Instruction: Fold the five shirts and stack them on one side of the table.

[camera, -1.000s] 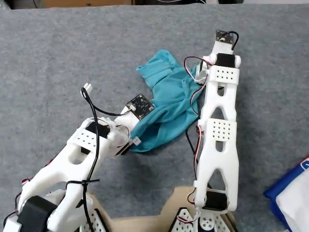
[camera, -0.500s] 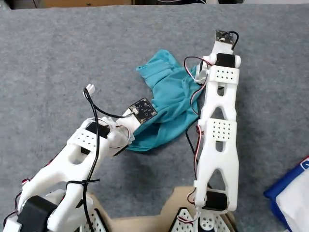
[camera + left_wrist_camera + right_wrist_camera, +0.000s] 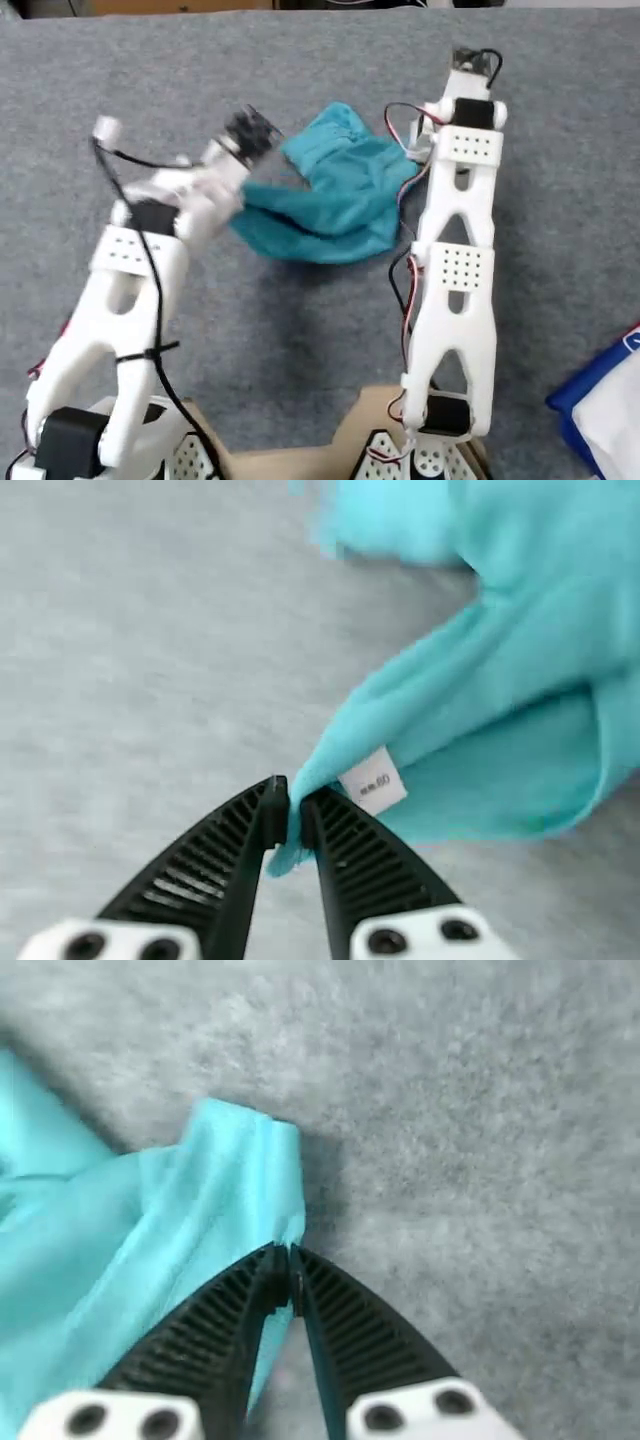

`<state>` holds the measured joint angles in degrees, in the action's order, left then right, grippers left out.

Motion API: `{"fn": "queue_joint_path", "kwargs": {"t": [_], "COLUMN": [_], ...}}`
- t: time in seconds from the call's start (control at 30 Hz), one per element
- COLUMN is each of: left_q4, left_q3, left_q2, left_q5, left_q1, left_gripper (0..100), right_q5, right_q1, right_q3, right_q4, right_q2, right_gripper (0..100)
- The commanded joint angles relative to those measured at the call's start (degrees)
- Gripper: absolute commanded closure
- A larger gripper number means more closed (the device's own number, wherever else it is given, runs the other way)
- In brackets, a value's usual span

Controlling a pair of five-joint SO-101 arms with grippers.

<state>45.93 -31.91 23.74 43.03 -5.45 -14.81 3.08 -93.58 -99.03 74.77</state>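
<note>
A grey, felt-like cloth (image 3: 300, 340) with a fuzzy, mottled nap covers the table from edge to edge. Along the far edge of this cloth runs a thin tan, wood-coloured strip (image 3: 180, 5), and past its far right corner a pale band. At the near edge of the cloth lies a flat tan board (image 3: 285, 466). The light is even, and the shadows on the cloth are soft.

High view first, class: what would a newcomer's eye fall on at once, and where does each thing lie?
A crumpled teal shirt lies near the middle of the grey table, bright against it. The left gripper is shut on one edge of it beside a white label, and the right gripper is shut on another edge.
</note>
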Motion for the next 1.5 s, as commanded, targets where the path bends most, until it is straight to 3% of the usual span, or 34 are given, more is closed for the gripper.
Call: {"fn": "queue_joint_path", "kwargs": {"t": [0.0, 0.3, 0.63, 0.8, 0.9, 1.13, 1.3, 1.47], "left_q4": [1.0, 15.5, 30.2, 38.2, 40.6, 41.4, 41.0, 41.0], "left_q3": [10.5, 38.2, 75.9, 88.7, 90.7, 89.5, 80.7, 71.1], "left_q2": [0.9, 0.9, 0.9, 0.7, 0.9, 0.1, 0.0, 0.4], "left_q5": [3.8, 12.9, 14.4, 14.5, 14.5, 14.2, 14.2, 14.2], "left_q1": [5.0, 13.9, 12.0, 10.4, 10.6, 19.1, 19.4, 19.6], "left_gripper": [98, 98, 98, 98, 98, 98, 98, 98], "right_q5": [4.7, 6.7, 6.8, 6.8, 7.2, 18.5, 22.2, 23.0], "right_q1": [-3.6, -4.7, -4.5, -1.7, -0.2, -2.4, -11.4, -24.5], "right_q3": [-1.9, -1.9, -1.9, -1.8, -1.8, 3.0, 24.7, 57.6], "right_q4": [-2.8, -3.2, -3.3, -3.3, -3.3, -3.4, -3.4, -3.3], "right_q2": [-9.6, -25.5, -40.8, -42.4, -42.6, -48.5, -61.9, -77.2], "right_gripper": [96.9, 76.9, 76.7, 76.7, 76.7, 76.7, 76.7, 76.7]}}
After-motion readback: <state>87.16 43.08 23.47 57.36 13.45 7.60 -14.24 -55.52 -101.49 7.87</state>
